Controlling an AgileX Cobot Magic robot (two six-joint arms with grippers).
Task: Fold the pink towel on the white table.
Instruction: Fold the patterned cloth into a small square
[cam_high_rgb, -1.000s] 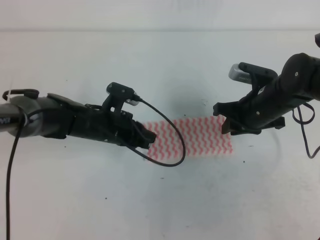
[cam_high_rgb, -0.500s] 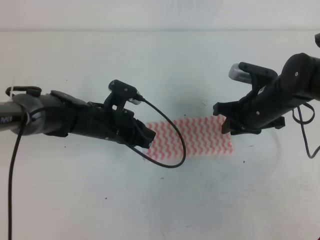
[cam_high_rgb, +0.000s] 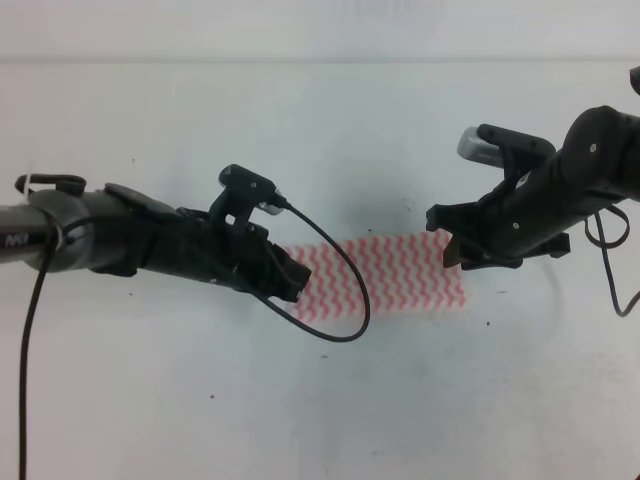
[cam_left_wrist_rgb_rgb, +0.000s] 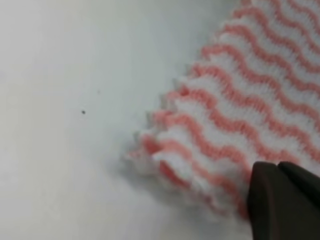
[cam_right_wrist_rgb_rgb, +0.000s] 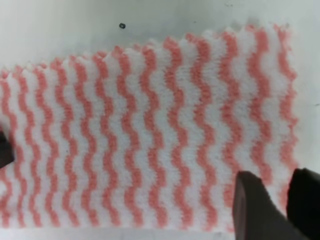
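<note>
From my station I judge the fold as barely begun: the pink towel (cam_high_rgb: 395, 273) lies spread in a single flat layer near the middle of the white table (cam_high_rgb: 320, 130), long side running left to right, and no part of it is doubled over yet. My left gripper (cam_high_rgb: 290, 282) sits low at the towel's left end, covering that edge in the overhead view. In the left wrist view the near corner of the cloth (cam_left_wrist_rgb_rgb: 165, 155) looks bunched and slightly ruffled up off the table, with one dark finger (cam_left_wrist_rgb_rgb: 282, 200) resting on or just over the fabric beside it; I see only that one piece, so I cannot tell how wide the fingers stand or whether they truly have the cloth pinched. My right gripper (cam_high_rgb: 455, 250) hovers at the towel's right end, near its far right corner. In the right wrist view its two fingers (cam_right_wrist_rgb_rgb: 255, 205) stand a narrow gap apart over the right edge of the towel (cam_right_wrist_rgb_rgb: 145, 135), and the cloth beneath them lies flat and undisturbed, so I read that side as slightly parted and holding nothing. What is left, as I see it, is nearly everything: secure a grip on an edge, lift it, carry it across to the opposite edge, and lay it down squared.
</note>
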